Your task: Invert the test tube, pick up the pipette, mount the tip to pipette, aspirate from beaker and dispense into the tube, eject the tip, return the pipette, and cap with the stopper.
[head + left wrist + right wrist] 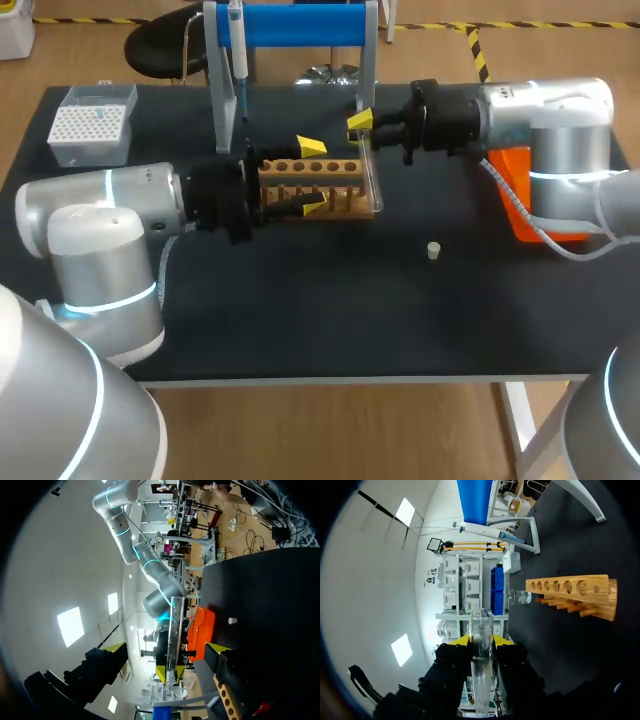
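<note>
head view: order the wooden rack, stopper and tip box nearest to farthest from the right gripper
From the right gripper, shut on the test tube:
1. wooden rack, right beside it, mid-table.
2. stopper, on the mat, front right.
3. tip box, far left rear corner.

Passage lies over the worktop [330, 320] in front of the wooden rack [345, 188], where only a small stopper [433, 250] stands; behind the rack, the pipette stand [300, 25] bars the way.

So the silver left arm [110, 200] lay low and level, jaws spread wide, yellow tips [311, 147] well apart. The silver right arm [545, 115] pointed back at it, jaws pinched on a clear glass test tube [481, 670].
</note>
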